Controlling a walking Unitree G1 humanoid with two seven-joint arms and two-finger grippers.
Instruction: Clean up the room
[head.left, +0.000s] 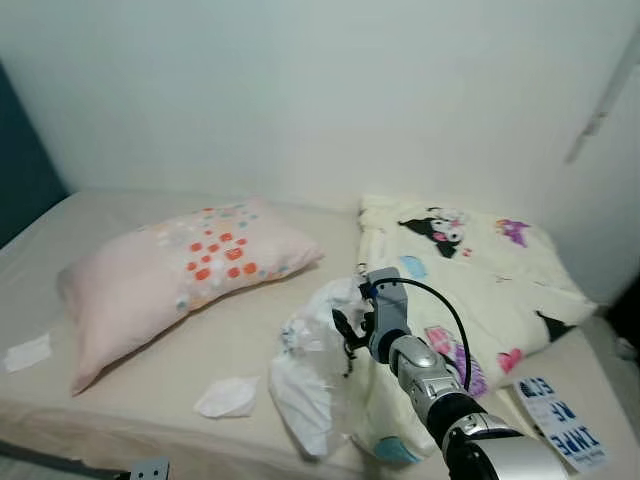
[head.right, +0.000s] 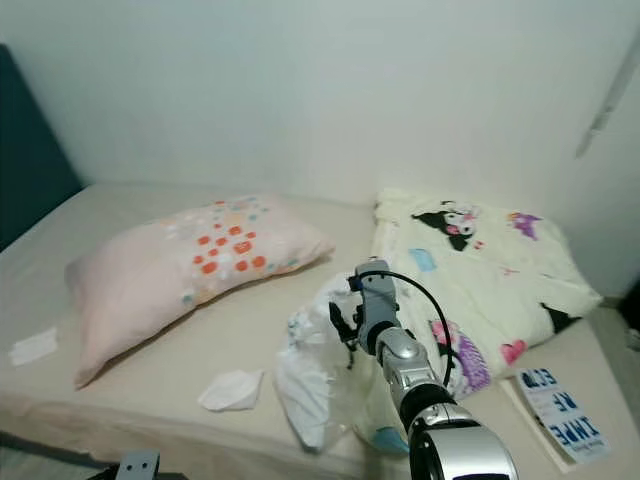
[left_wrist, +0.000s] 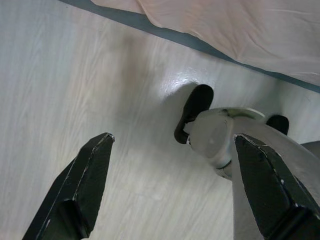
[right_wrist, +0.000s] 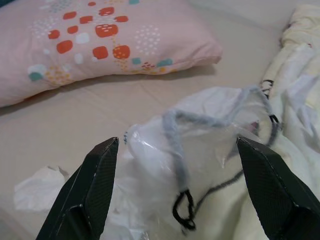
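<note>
Bed (head.left: 120, 395), right gripper (right_wrist: 177, 192) spread above plastic bag (head.left: 310, 375)

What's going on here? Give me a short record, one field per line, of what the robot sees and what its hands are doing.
Place: bed against a white wall
Pillow: pink pillow, on the robot's left
Blanket: cartoon-print blanket, folded, on its right
Litter: clear plastic bag between them; crumpled tissue near the bed's front edge
Right gripper: open, reaching at the bag
Left gripper: open, hanging over the wooden floor
</note>
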